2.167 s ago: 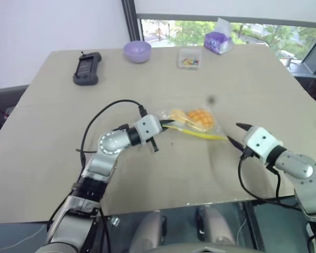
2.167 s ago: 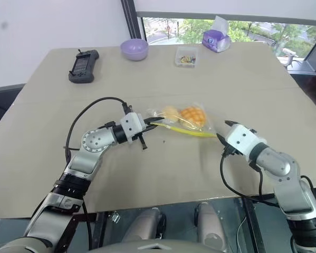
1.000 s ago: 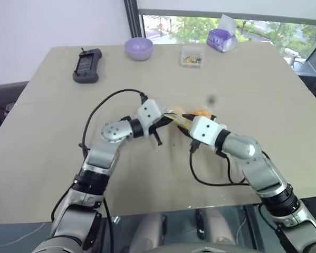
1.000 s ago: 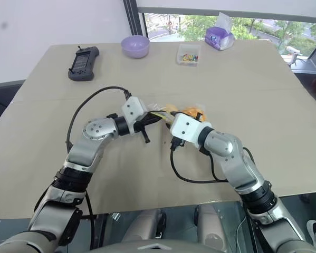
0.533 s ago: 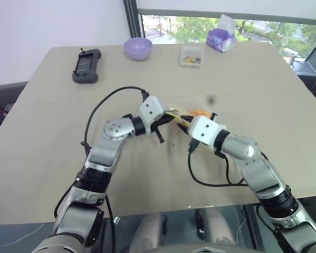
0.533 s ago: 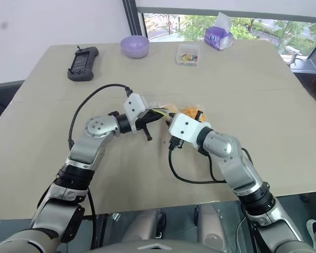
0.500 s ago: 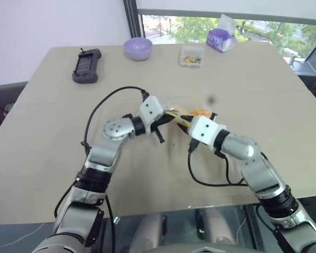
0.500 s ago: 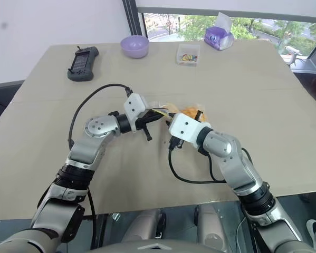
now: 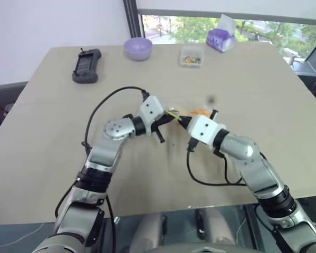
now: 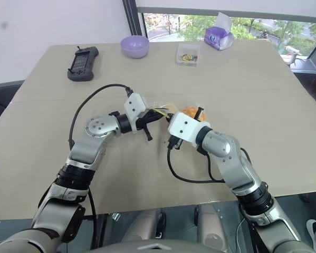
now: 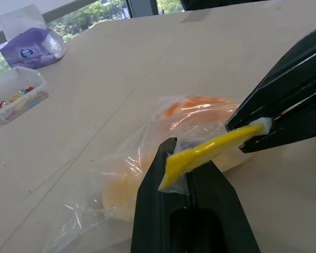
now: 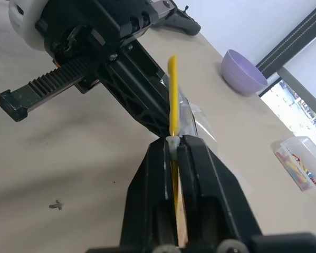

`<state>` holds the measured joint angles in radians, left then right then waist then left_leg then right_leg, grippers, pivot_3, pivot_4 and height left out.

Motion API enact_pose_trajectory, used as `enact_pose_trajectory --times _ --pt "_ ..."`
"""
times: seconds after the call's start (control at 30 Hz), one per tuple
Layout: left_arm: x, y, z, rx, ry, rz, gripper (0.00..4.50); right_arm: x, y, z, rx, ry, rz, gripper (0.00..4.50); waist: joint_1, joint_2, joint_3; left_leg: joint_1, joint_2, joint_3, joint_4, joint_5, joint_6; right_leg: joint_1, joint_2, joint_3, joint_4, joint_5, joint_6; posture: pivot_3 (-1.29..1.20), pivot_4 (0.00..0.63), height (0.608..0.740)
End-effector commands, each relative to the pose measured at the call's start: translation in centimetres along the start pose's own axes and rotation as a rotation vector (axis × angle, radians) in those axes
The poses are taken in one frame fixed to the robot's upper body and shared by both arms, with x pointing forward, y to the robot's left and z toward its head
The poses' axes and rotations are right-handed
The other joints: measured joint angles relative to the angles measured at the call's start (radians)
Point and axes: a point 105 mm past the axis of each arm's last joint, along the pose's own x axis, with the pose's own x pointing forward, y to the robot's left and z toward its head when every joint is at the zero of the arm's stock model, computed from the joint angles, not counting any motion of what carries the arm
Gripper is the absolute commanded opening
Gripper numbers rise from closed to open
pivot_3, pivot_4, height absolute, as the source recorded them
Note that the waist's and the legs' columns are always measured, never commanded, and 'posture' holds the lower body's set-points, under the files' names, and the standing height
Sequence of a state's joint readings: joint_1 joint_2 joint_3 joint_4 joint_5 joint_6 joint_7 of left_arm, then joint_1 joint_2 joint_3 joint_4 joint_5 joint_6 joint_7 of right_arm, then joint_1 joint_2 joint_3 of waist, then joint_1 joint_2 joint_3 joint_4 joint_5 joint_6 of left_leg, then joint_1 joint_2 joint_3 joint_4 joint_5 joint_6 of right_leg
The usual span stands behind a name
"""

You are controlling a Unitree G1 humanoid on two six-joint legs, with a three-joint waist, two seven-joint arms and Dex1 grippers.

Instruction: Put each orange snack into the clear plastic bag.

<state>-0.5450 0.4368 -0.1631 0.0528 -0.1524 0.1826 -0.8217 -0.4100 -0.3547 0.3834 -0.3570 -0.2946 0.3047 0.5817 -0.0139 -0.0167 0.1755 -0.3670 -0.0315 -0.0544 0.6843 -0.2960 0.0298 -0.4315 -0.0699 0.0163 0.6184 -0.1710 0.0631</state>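
While the crinkly clear plastic bag (image 11: 163, 174) is held just above the beige table (image 9: 242, 79), its thin yellow mouth strip (image 11: 205, 153) is pinched at two places: the black fingers of the left gripper (image 11: 174, 167) are clamped on one end, and the black fingers of the right gripper (image 12: 173, 146), which stood partly apart a second ago, are now closed on a small white tab a short way along it. Both orange snacks are seen inside the pouch, the grid-topped orange-yellow bun (image 11: 200, 108) farther from the left gripper and the paler plain ball (image 11: 118, 197) nearer it, so the filling step is judged done and the closing of the mouth is judged to be the step in hand. With one end and the tab gripped, the strip can be drawn taut or pressed shut; a slip of the tab would let the mouth gape. Farther off, at the table's far edge, a black handheld controller (image 9: 87, 67), a lilac bowl (image 9: 137, 48), a small clear box of coloured sweets (image 9: 191, 56) and a purple tissue packet (image 9: 221, 38) are left untouched.
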Motion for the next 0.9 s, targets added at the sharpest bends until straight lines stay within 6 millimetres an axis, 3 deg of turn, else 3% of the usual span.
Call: enact_pose_trajectory --times 0.03,0.33,0.6,0.7,0.83,0.9 --pt "-0.4 0.5 2.0 0.036 -0.071 0.019 0.0 -0.3 -1.0 1.0 -0.02 -0.029 -0.044 0.1 0.0 0.0 0.0 0.0 0.0 0.0 0.0 0.0 0.0 0.0 0.0 0.0 0.0 0.0 0.0 0.0 0.15 0.74" --pt "-1.8 -0.3 3.0 -0.007 -0.18 -0.039 0.0 -0.2 -1.9 -0.4 -0.033 0.031 -0.047 0.1 0.0 0.0 0.0 0.0 0.0 0.0 0.0 0.0 0.0 0.0 0.0 0.0 0.0 0.0 0.0 0.0 0.15 0.74" --pt "-2.7 -0.7 2.7 -0.062 -0.174 -0.112 0.0 0.0 -2.2 -0.8 -0.035 0.042 -0.047 0.1 -0.001 0.0 0.0 0.0 0.0 0.0 0.0 0.0 0.0 0.0 0.0 0.0 0.0 0.0 0.0 0.0 0.15 0.74" --pt "-2.7 -0.4 2.8 -0.058 -0.167 -0.101 0.76 0.0 -2.1 -0.7 -0.037 0.033 -0.037 0.0 0.0 0.0 0.0 0.0 0.0 0.0 0.0 0.0 0.0 0.0 0.0 0.0 -0.001 0.0 0.0 0.0 0.15 0.74" --pt "-2.9 -0.2 2.5 -0.021 -0.135 -0.097 2.66 0.0 -2.0 -0.6 -0.041 0.026 -0.022 0.0 -0.001 0.0 0.0 0.0 0.0 0.0 -0.001 0.0 0.0 0.0 0.0 0.0 0.0 0.0 0.0 0.0 0.15 0.74" --pt "-3.0 0.1 2.6 0.002 -0.127 -0.094 2.66 0.0 -1.9 -0.6 -0.043 0.024 -0.019 0.0 -0.001 0.0 0.0 0.0 0.0 0.0 -0.001 0.0 0.0 0.0 0.0 0.0 -0.001 0.0 0.0 0.0 0.15 0.74"
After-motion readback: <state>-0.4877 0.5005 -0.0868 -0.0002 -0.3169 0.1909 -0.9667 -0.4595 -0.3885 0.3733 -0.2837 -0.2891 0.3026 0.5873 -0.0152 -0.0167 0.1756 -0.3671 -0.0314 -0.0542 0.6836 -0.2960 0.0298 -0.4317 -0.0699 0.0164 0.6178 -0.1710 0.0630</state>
